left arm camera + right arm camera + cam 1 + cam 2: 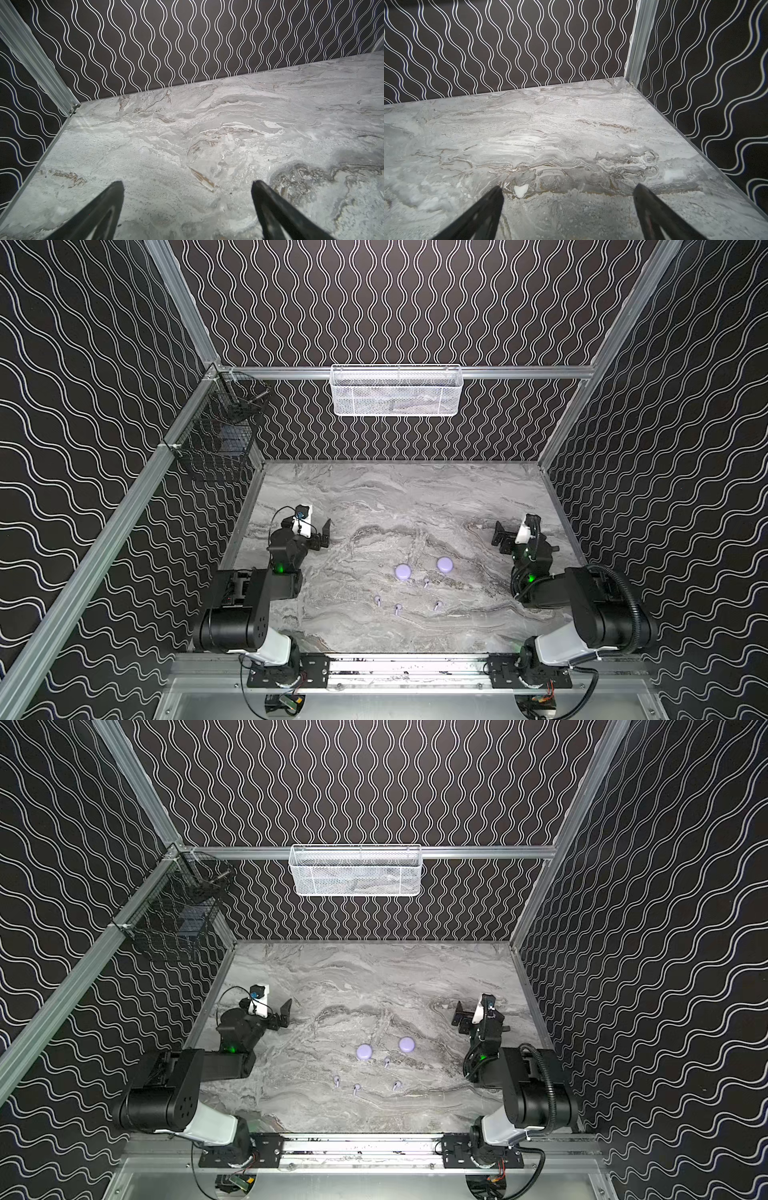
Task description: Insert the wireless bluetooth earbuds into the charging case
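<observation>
earbuds (398, 608): four, loose on table (374, 497), just in front of two round cases (402, 571) | handling: likely light, hard, slick, roll-prone; pinch across the head, stem free | left gripper (323, 537), right gripper (500, 537): both spread wide, empty, well apart from earbuds

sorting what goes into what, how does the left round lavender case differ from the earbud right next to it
Size: the left round case is far bigger than the earbud. Shape: the case is a smooth domed disc; the earbud is a small head with a short stem. State: the case shows no opening; the earbud lies loose on the table outside it. Both are pale lavender.
</observation>
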Controlling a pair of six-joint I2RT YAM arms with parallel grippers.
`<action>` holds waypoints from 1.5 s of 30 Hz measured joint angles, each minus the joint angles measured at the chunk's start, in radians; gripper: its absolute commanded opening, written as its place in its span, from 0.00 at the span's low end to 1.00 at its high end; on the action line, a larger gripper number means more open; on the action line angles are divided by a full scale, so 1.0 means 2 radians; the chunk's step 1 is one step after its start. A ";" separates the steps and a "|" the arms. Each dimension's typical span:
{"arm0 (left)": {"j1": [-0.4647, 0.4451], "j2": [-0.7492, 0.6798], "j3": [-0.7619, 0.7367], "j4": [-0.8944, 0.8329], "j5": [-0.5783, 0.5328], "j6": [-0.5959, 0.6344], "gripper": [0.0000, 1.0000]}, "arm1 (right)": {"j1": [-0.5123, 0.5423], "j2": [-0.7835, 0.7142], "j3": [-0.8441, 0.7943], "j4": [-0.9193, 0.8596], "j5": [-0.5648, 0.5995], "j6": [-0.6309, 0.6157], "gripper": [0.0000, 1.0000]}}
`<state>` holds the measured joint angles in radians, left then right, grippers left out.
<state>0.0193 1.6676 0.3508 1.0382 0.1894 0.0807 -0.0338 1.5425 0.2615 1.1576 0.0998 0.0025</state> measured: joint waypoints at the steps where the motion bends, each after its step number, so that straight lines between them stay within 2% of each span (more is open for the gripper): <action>1: 0.000 0.000 0.000 0.000 -0.002 0.000 0.99 | 0.000 0.000 0.000 0.000 0.000 0.001 1.00; 6: -0.019 -0.001 0.000 -0.003 -0.016 0.001 0.99 | 0.000 0.000 0.000 0.000 0.000 0.003 1.00; 28: -0.010 -0.001 -0.006 0.006 -0.016 0.000 0.99 | -0.004 0.000 0.003 -0.002 -0.004 0.004 1.00; 32: -0.010 -0.015 -0.043 0.035 -0.051 -0.012 0.99 | -0.004 0.000 -0.001 -0.002 -0.003 0.004 1.00; 37: -0.021 -0.080 -0.071 0.052 -0.096 -0.014 0.99 | -0.001 -0.016 -0.013 0.000 0.003 0.004 1.00; 39: -0.035 -0.129 -0.075 0.039 -0.118 -0.014 0.99 | 0.003 -0.040 -0.013 -0.006 0.014 0.004 1.00; 43: -0.071 -0.227 -0.054 -0.039 -0.179 -0.022 0.99 | 0.010 -0.089 0.002 -0.041 0.039 0.004 1.00; 45: -0.108 -0.271 -0.043 -0.081 -0.208 -0.025 0.99 | 0.014 -0.113 0.023 -0.089 0.055 0.008 1.00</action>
<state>-0.1963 1.1259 0.2657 0.8753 -0.2276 0.0315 -0.0063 1.3159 0.3084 0.9806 0.2089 0.0185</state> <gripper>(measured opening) 0.989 0.997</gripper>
